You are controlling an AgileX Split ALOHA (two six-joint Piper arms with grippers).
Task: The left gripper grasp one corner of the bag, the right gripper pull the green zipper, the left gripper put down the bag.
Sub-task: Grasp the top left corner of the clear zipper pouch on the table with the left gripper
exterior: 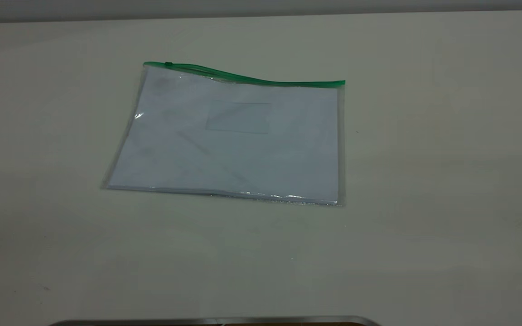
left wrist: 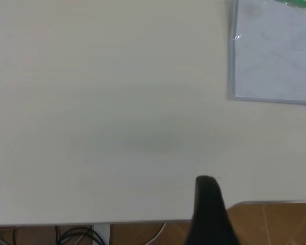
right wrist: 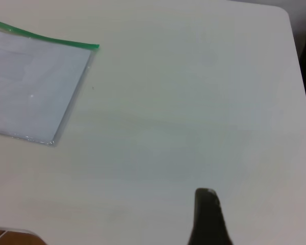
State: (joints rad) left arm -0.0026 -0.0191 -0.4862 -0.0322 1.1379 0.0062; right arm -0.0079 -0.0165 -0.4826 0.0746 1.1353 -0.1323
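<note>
The bag lies flat on the white table, a clear pouch with white sheets and a faint card pocket. The green zipper runs along its far edge, with the small dark slider near the left end. The strip ends at the bag's right corner. Neither gripper shows in the exterior view. The left gripper appears as a single black wedge, open and empty, over the table's near edge, far from the bag. The right gripper is also a single wedge, open and empty, well apart from the bag and its green strip.
A metal rim runs along the table's near edge. The wooden floor and cables show beyond that edge. The table's rounded corner lies past the right gripper. Bare table surface surrounds the bag.
</note>
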